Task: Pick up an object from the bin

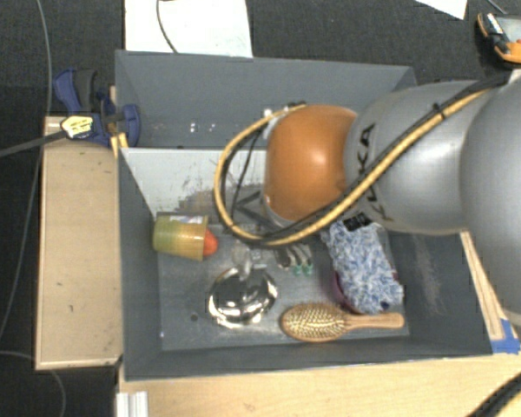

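My gripper (260,261) reaches down in the middle of the bin, mostly hidden under the arm's orange cover. Right below it, at the front, lies a shiny crumpled silver object (240,300). To its left, a yellow-green cup with an orange end (184,237) lies on its side. To its right, a blue-and-white speckled cloth-like piece (363,266) sits on the bin floor. I see nothing held in the gripper.
A wooden hairbrush (337,321) lies along the bin's front wall, handle pointing right. A small purple thing (338,287) peeks out beside the speckled piece. The arm and its cables cover the bin's back right.
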`<state>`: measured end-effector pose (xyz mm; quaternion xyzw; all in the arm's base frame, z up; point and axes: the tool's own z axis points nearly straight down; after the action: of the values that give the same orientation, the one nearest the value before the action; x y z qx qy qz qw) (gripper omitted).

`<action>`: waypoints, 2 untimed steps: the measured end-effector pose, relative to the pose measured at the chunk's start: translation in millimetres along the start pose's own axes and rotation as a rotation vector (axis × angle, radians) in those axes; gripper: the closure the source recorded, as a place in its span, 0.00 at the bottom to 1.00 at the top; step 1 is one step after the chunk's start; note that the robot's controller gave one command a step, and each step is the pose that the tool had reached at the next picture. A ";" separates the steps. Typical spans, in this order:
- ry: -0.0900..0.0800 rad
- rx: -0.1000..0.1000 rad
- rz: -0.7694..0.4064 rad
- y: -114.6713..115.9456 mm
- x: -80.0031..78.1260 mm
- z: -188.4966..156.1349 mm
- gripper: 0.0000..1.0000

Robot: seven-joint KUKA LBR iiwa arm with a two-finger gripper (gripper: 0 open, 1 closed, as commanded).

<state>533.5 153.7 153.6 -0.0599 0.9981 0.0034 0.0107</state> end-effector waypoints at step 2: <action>-0.003 -0.006 -0.001 9.9 9.7 78.1 1.00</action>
<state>524.4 163.0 75.4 -0.0606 0.9981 0.0063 0.0122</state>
